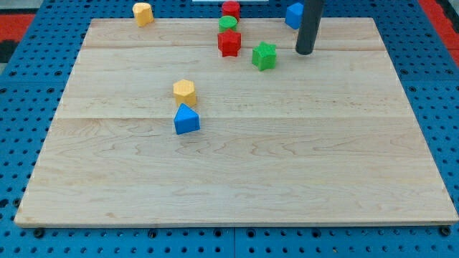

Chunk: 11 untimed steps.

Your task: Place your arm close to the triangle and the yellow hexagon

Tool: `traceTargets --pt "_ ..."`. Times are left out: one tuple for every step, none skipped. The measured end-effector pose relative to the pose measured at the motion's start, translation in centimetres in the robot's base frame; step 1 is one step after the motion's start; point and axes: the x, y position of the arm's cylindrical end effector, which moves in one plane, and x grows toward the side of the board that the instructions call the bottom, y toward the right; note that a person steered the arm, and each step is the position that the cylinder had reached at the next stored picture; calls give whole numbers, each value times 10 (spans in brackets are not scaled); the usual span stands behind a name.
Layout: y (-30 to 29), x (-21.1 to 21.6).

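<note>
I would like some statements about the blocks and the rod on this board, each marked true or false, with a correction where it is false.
1. My tip is touching the blue triangle. False: it stands near the view's top right, far from the triangle.
2. The yellow hexagon sits just above the blue triangle in the view. True.
3. The green star lies to the view's left of my tip. True.
4. The red star lies at the view's bottom edge of the board. False: it is near the view's top, just below a green round block.
5. A second yellow block lies at the view's top left. True.
</note>
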Motion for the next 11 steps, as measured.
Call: traceTargets --pt "-48 19" --pt "-84 21" --pt "-106 32" --pt "-76 54" --pt "-40 134" --pt "-73 236" --pt "-185 289" --pt "-285 259" --pt "-308 217" --pt "-284 171" --pt "-240 153"
